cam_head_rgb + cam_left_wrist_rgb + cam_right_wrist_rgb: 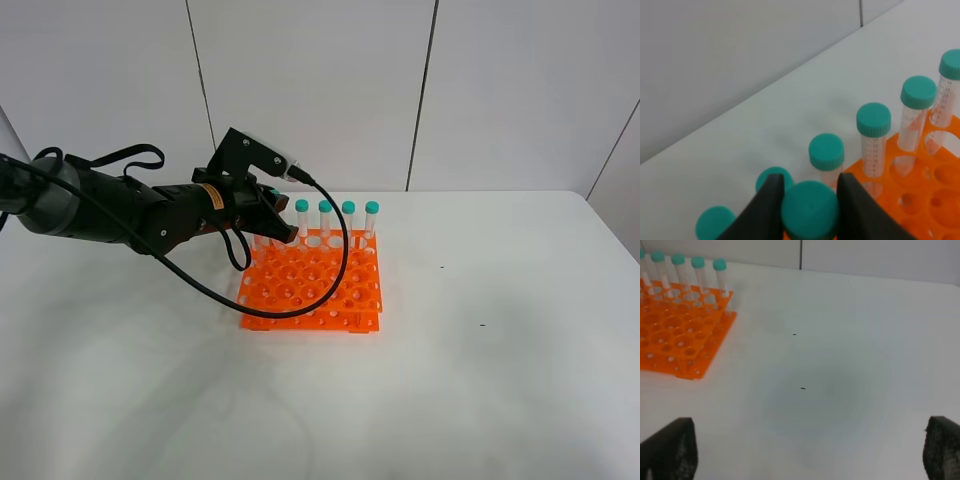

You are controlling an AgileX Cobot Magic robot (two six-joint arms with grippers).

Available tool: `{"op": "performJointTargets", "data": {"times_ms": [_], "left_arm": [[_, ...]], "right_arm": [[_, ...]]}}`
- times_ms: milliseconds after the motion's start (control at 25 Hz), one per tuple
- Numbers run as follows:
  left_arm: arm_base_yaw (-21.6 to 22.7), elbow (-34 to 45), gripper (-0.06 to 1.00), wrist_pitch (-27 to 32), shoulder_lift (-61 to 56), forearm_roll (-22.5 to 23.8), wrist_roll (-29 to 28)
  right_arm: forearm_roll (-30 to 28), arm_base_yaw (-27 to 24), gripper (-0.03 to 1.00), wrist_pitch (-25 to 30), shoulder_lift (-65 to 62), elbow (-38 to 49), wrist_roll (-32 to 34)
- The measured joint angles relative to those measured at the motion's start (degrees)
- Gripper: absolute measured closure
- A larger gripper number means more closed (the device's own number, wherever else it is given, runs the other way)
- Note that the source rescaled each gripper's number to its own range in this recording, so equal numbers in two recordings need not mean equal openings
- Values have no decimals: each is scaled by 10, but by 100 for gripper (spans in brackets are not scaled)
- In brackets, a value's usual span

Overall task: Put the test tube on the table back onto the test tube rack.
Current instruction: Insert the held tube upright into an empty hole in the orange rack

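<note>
At test tube rack (312,285) back-left corner | left tool (807,189) clamped on test tube (809,212) cap | right tool (805,450) wide open, empty

Looks like some kind of lab setup from where I'm driving this rig: a bright orange test tube rack (362,290) sits there with a row of teal-capped tubes (372,215) standing in its back holes, which is pretty much the giveaway. The rest fits that clean, clinical look too, just a plain white table (500,380) and pale wall panels (310,90) with thin dark seams behind it.
</note>
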Motion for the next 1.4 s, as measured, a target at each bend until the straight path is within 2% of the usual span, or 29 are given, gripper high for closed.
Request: {"op": "performJointTargets", "data": {"times_ms": [240, 400, 600, 1120, 1400], "left_arm": [[0, 0, 94, -3, 0, 0, -4], [0, 0, 94, -7, 0, 2, -36], [0, 0, 94, -8, 0, 25, -45], [0, -1, 94, -9, 47, 31, -32], [1, -2, 94, -43, 66, 30, -30]], "right_arm": [[0, 0, -3, 0, 0, 0, 0], [0, 0, -3, 0, 0, 0, 0], [0, 0, -3, -1, 0, 0, 0], [0, 0, -3, -1, 0, 0, 0], [0, 0, -3, -1, 0, 0, 0]]}}
